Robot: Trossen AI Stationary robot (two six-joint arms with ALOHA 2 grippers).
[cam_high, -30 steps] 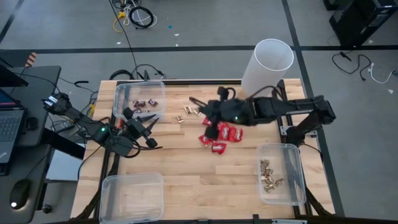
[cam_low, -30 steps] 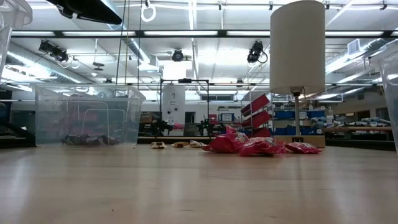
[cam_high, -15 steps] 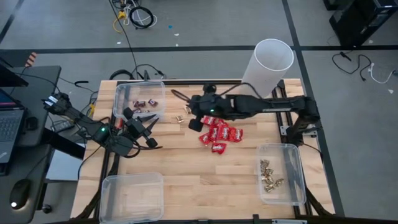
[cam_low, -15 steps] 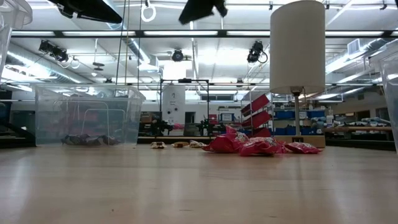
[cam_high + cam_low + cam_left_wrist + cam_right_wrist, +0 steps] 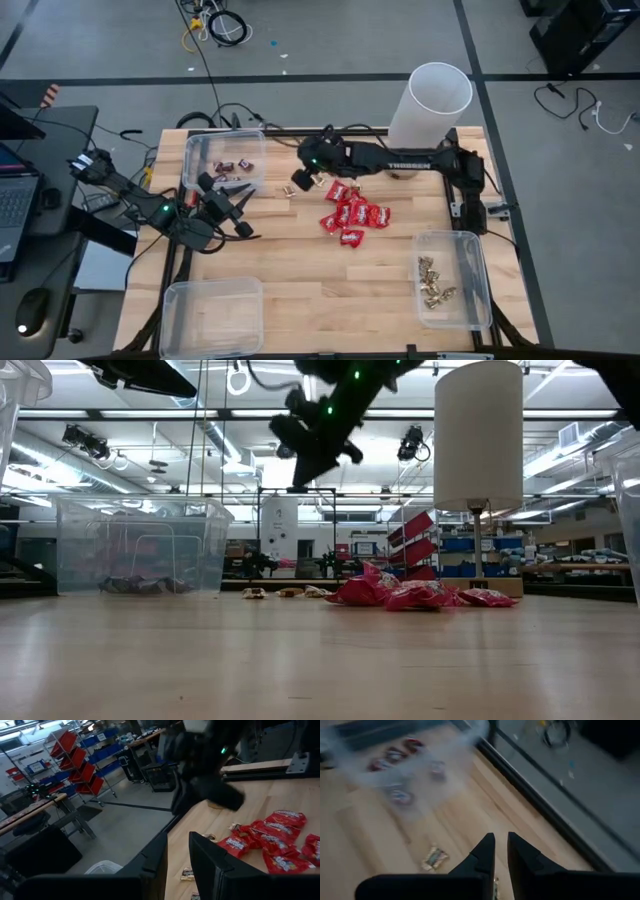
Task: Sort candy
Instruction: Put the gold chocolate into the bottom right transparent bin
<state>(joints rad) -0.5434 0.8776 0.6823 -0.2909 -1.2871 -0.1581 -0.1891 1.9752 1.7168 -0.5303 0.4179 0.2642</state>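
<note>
Right gripper (image 5: 300,178), jaws nearly closed and empty, hovers over gold-foil candy (image 5: 298,181); a narrow gap risks pushing pieces away. Left gripper (image 5: 243,195) part-open, idle.

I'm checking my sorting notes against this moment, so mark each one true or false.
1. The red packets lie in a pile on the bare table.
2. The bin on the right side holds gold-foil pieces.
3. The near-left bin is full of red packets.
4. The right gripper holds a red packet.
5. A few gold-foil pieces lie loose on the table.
1. True: the red packets lie piled on the table.
2. True: the right bin holds gold-foil pieces.
3. False: the near-left bin looks empty.
4. False: the right gripper carries nothing, above the loose pieces.
5. True: loose gold-foil pieces lie left of the red pile.
</note>
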